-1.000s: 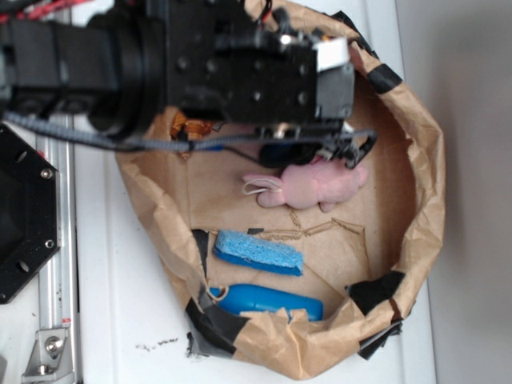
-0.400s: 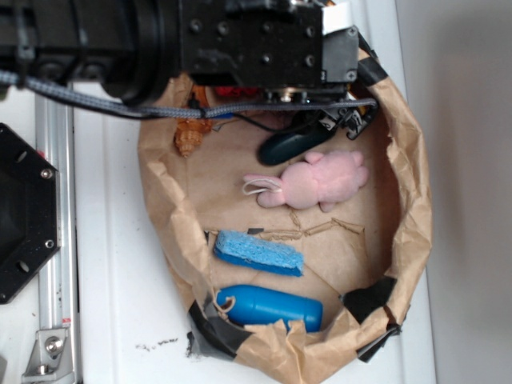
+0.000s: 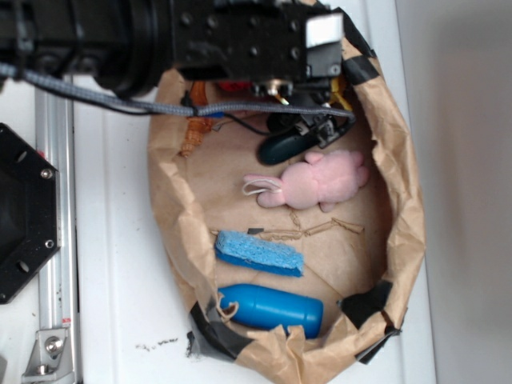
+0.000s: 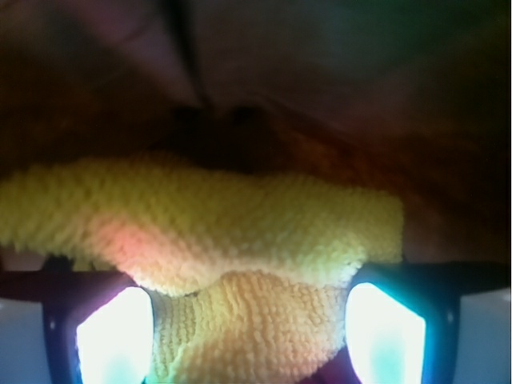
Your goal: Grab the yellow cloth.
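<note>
The gripper (image 4: 248, 320) hangs spread over the yellow cloth (image 4: 240, 240), one fold between its fingers (image 4: 112, 336). Next, I think, it must descend slightly and pinch.

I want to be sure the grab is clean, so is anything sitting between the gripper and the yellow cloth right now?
Nothing visible does. In the wrist view the yellow cloth fills the space between the two fingers of the gripper, with no other object in front of it. Whether the fingers touch it yet cannot be told.
</note>
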### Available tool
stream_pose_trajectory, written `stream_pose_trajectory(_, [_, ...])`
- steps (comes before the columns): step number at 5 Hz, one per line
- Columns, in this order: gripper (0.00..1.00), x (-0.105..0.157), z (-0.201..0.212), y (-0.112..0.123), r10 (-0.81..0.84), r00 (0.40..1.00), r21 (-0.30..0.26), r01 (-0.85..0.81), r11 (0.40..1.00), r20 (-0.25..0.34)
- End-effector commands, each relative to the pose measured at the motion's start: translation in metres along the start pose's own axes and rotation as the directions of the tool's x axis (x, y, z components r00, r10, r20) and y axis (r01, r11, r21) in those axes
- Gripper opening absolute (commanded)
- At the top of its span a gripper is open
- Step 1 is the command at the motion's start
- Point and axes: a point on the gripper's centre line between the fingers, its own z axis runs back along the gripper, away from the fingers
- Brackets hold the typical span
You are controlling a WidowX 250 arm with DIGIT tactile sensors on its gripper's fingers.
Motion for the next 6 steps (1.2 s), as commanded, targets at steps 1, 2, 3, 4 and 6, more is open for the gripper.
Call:
stream_pose_trajectory(1, [1.00,0.019,0.034,0.020,-0.415,0.903,-0.101,0.426,0.899,0.112])
stream_pose_trajectory(2, [1.00,0.020,0.035,0.013,-0.479,0.871,-0.090,0.488,0.868,0.105])
stream_pose_trajectory(3, [1.00,0.024,0.023,0.008,-0.487,0.866,-0.092,0.497,0.863,0.112])
stream_pose_trajectory(4, [1.00,0.029,0.012,0.005,-0.471,0.874,-0.056,0.479,0.876,0.117])
stream_pose_trajectory(6, [0.89,0.026,-0.022,-0.006,-0.367,0.923,-0.101,0.379,0.920,0.119])
